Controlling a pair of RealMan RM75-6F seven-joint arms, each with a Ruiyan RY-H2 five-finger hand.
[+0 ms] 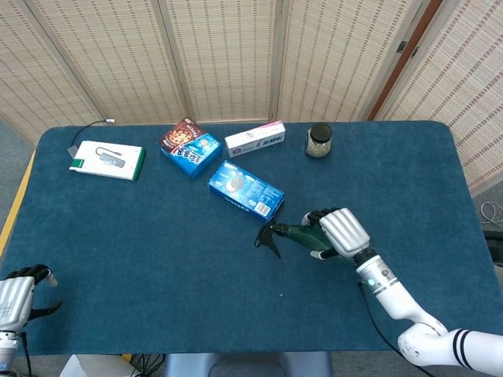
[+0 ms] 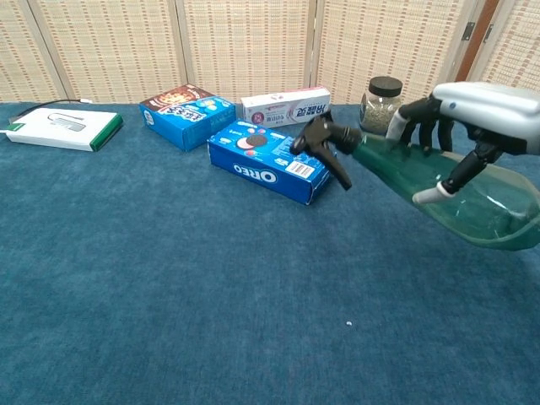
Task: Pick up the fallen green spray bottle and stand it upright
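Note:
The green spray bottle hangs above the blue table, tilted with its black trigger head up and to the left. My right hand grips the bottle's body from above. In the head view the bottle points left from that right hand, right of the table's middle. My left hand sits at the table's front left corner, fingers curled and holding nothing.
A blue Oreo box lies just behind and below the bottle's head. Behind it are a second blue snack box, a toothpaste box and a small jar. A white and green box lies at the far left.

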